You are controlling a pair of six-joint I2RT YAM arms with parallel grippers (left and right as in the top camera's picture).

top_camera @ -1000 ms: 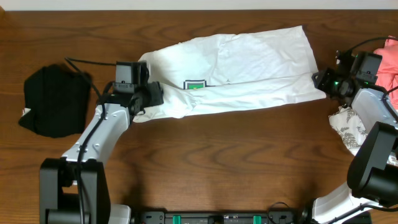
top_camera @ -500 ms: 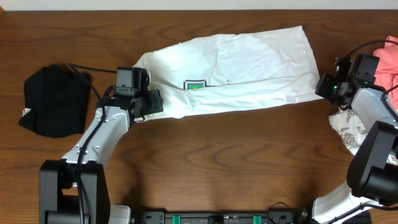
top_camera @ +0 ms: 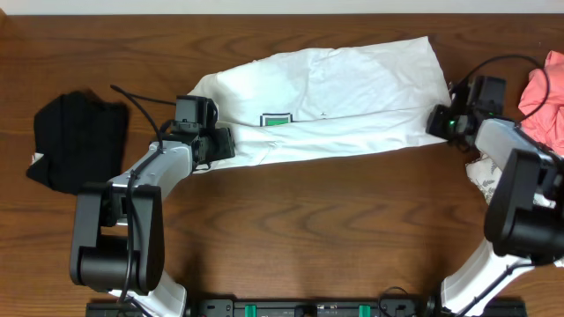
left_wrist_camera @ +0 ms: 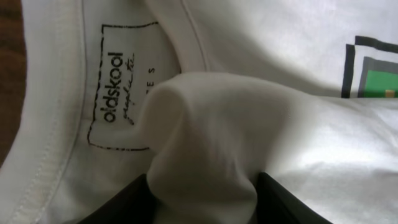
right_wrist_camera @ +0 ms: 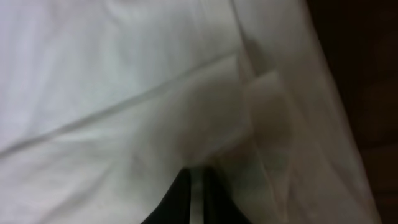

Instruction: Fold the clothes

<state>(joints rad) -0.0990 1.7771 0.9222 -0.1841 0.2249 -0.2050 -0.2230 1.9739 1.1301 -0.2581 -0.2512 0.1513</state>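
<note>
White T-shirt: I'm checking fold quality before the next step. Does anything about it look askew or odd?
The white T-shirt lies slanted across the table, its right end higher in the overhead view. By the collar label, cloth humps up where the left gripper's parted fingers straddle it; the right gripper is at the other end. No damage shows.

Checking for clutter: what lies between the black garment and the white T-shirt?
Overhead view: bare table wood between black garment and white T-shirt, crossed only by the left arm and its black cable.

robotics lab bench: wooden table [top_camera: 317,229], cabled robot arms [top_camera: 150,176].
</note>
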